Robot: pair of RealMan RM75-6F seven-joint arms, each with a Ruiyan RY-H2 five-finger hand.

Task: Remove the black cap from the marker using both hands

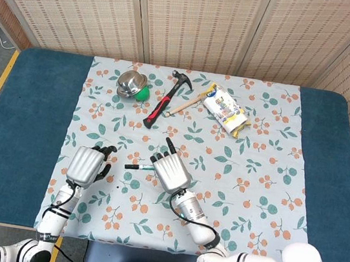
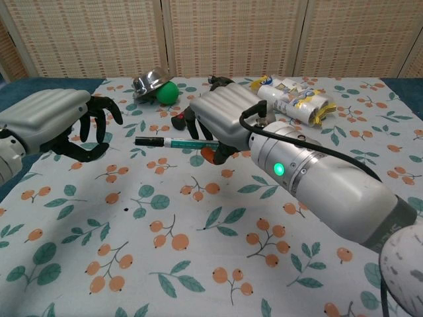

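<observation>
My right hand holds the marker level above the cloth. The marker's white and green barrel runs into my fingers; its black cap sticks out to the left, free of any grip. My left hand hovers just left of the cap with its dark fingers curled but apart, holding nothing. A small gap separates its fingertips from the cap.
At the back of the floral cloth lie a steel bowl over a green ball, a red-handled hammer and a snack packet. Blue table surface flanks the cloth on both sides.
</observation>
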